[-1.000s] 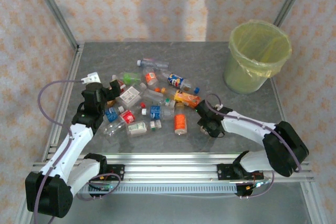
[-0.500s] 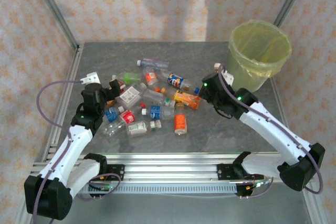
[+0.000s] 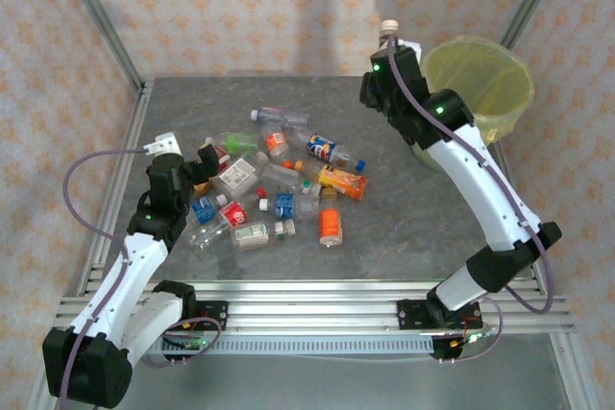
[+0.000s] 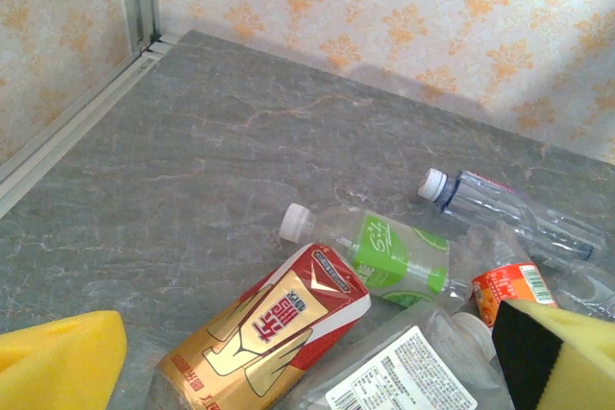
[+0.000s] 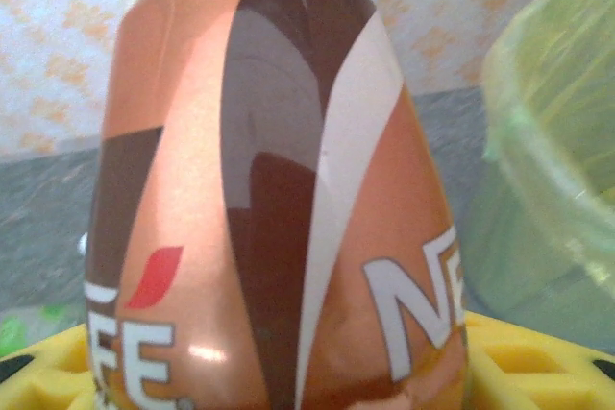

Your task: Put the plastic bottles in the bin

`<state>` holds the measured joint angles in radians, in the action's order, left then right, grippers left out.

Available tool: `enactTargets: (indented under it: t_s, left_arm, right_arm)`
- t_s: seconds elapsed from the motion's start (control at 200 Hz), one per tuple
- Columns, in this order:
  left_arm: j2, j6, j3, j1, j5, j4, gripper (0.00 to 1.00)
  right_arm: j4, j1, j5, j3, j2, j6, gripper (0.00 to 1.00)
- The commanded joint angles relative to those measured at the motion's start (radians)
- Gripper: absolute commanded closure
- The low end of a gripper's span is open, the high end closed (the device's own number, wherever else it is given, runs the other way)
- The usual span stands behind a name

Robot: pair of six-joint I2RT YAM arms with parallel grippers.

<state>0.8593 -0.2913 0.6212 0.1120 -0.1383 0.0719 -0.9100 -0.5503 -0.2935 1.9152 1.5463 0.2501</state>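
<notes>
Gripping a brown-labelled bottle cap-up, my right jaws hang high just beside the left rim of the bin. The right wrist view adds the label's white lettering and my yellow pads. My left jaws stand released over the left edge of the bottles strewn on the table. The left wrist view resolves a red-and-gold bottle there.

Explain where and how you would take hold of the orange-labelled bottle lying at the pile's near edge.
Probably across its labelled middle, from straight above. The orange-labelled bottle lies flat, its length running near to far, with bare table to its right and near side, so jaws could straddle its width.
</notes>
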Motion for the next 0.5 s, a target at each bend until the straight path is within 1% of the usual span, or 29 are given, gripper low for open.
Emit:
enactTargets:
  t_s: [0.0, 0.05, 0.19, 0.245, 0.345, 0.42, 0.495]
  left_arm:
    - [-0.017, -0.016, 0.026, 0.012, -0.018, 0.037, 0.00]
    - [-0.017, -0.018, 0.026, 0.013, -0.016, 0.037, 0.00]
    - [-0.016, -0.017, 0.019, 0.013, -0.015, 0.029, 0.00]
    - [-0.013, -0.017, 0.017, 0.014, -0.014, 0.026, 0.00]
    - [-0.009, -0.014, 0.018, 0.013, -0.010, 0.029, 0.00]
    - [-0.011, -0.012, 0.018, 0.013, -0.006, 0.031, 0.00]
    - [-0.014, -0.007, 0.015, 0.014, -0.004, 0.031, 0.00]
  right_arm:
    - [-0.026, 0.074, -0.067, 0.061, 0.024, -0.084, 0.70]
    - [-0.016, 0.101, -0.072, 0.068, 0.030, -0.093, 0.70]
    - [-0.012, 0.177, -0.133, 0.081, 0.049, -0.109, 0.70]
    - [-0.009, 0.201, -0.129, 0.074, 0.047, -0.112, 0.70]
    - [0.018, 0.206, -0.118, 0.047, 0.035, -0.117, 0.70]
    - [0.032, 0.204, -0.135, 0.036, 0.032, -0.108, 0.72]
    - [0.084, 0.201, -0.143, -0.012, 0.014, -0.101, 0.74]
